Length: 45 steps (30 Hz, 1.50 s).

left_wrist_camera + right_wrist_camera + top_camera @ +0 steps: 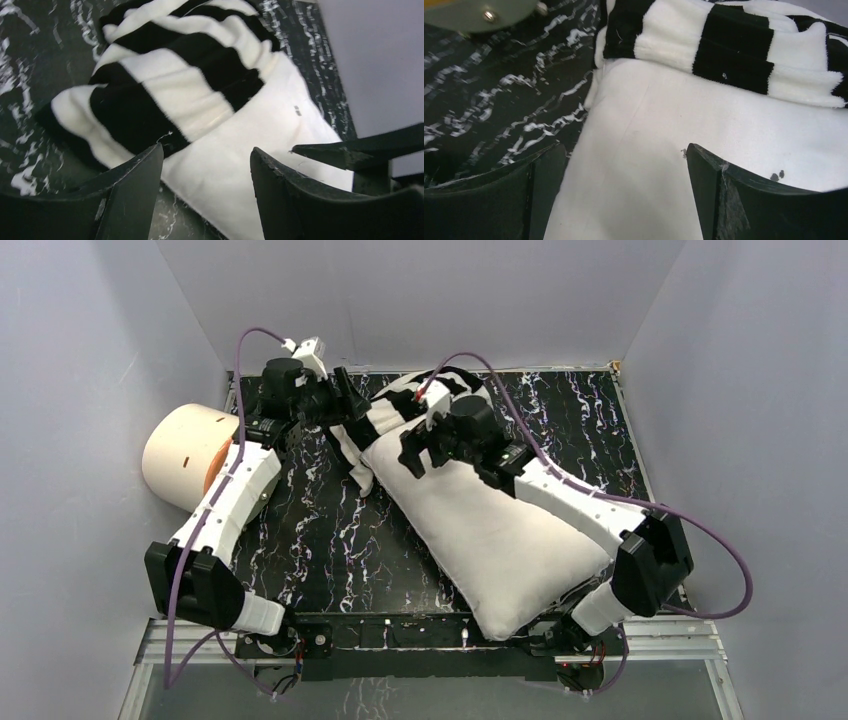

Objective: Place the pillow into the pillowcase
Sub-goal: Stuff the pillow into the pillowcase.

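Though only at its far end, pillow (500,540) inside striped pillowcase (392,412).

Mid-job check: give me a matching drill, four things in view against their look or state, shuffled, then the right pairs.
Things:
1. pillow
2. pillowcase
3. cylinder
4. right hand

Look or state:
A. black and white stripes, bunched over one end of the pillow
B. open, over plain white fabric
C. cream with an orange face, far left
D. plain white, lying diagonally, mostly uncovered

Pairs: 1-D, 2-A, 3-C, 4-B
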Each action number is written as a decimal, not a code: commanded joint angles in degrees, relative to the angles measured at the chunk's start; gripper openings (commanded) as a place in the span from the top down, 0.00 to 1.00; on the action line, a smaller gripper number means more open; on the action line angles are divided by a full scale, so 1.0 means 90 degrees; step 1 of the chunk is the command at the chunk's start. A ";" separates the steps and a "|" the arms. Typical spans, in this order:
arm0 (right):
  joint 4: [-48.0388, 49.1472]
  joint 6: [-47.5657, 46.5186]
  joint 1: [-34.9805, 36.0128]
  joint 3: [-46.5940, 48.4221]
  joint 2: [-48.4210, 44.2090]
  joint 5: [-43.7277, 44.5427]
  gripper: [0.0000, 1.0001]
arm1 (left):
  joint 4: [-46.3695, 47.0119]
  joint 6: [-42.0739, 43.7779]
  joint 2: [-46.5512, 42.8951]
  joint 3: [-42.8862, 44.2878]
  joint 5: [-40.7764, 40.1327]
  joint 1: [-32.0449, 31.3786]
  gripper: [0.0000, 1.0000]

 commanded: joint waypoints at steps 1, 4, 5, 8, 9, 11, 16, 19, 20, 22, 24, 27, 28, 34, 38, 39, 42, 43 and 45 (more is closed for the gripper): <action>-0.0031 -0.1328 0.0947 0.0491 0.0580 0.1485 0.01 | -0.0602 -0.0281 -0.0662 -0.0597 -0.0437 0.0402 0.37; 0.0046 -0.1863 0.1293 0.0567 0.0961 0.2067 0.01 | -0.0641 -0.0449 -0.0944 -0.0982 -0.0555 0.0581 0.39; 0.0098 -0.2058 0.1365 0.0585 0.1134 0.2321 0.01 | -0.0609 -0.0528 -0.1031 -0.1124 -0.0541 0.0630 0.39; 0.0147 -0.2536 0.1444 0.0784 0.1722 0.2711 0.02 | -0.0437 -0.0738 -0.1229 -0.1641 -0.0316 0.0693 0.41; 0.0152 -0.2698 0.1434 0.0858 0.1900 0.2721 0.04 | -0.0359 -0.0775 -0.1272 -0.1836 -0.0214 0.0695 0.42; 0.0177 -0.2845 0.1394 0.1052 0.2216 0.2817 0.08 | -0.0124 -0.0779 -0.1295 -0.2223 0.0045 0.0695 0.42; 0.0227 -0.2648 0.1133 0.1566 0.2369 0.2712 0.82 | 0.0393 -0.0726 -0.1217 -0.2861 0.0418 0.0695 0.40; 0.0198 -0.2212 0.0950 0.1735 0.2072 0.2039 1.00 | 0.0835 -0.0529 -0.1096 -0.3012 0.0700 0.0695 0.38; 0.0112 -0.1964 0.0829 0.1808 0.1973 0.1652 1.00 | 0.0869 -0.0468 -0.1000 -0.2983 0.0718 0.0695 0.37; 0.0041 -0.1379 0.0561 0.1891 0.1788 0.0964 1.00 | 0.0924 -0.0284 -0.0800 -0.2880 0.0675 0.0695 0.37; 0.0236 -0.0926 0.0331 0.1777 0.1562 0.0499 1.00 | 0.1070 -0.0157 -0.0612 -0.2835 0.0592 0.0695 0.36; 0.0718 -0.0357 0.0050 0.1491 0.1197 -0.0040 1.00 | 0.1401 -0.0010 -0.0275 -0.2793 0.0588 0.0695 0.35; 0.0806 -0.0232 -0.0019 0.1424 0.1102 -0.0161 1.00 | 0.1544 0.0086 -0.0132 -0.2746 0.0581 0.0695 0.35; 0.1171 0.0427 -0.0570 0.1146 0.0804 -0.0812 1.00 | 0.2133 0.0350 0.0485 -0.2401 0.0972 0.0690 0.31; 0.1490 0.0733 -0.0765 0.0922 0.0691 -0.1008 1.00 | 0.3265 0.0159 0.0614 -0.2516 0.1237 0.0686 0.30; 0.1551 0.0802 -0.0794 0.0891 0.0685 -0.1042 1.00 | 0.3390 0.0161 0.0688 -0.2482 0.1260 0.0686 0.30; 0.1722 0.0979 -0.0871 0.0839 0.0691 -0.1120 1.00 | 0.3727 0.0062 0.0966 -0.2373 0.1394 0.0685 0.32; 0.1775 0.1033 -0.0885 0.0824 0.0694 -0.1129 1.00 | 0.3820 0.0004 0.1061 -0.2340 0.1456 0.0677 0.33; 0.1853 0.1092 -0.0908 0.0799 0.0701 -0.1155 1.00 | 0.3922 -0.0055 0.1228 -0.2300 0.1558 0.0652 0.34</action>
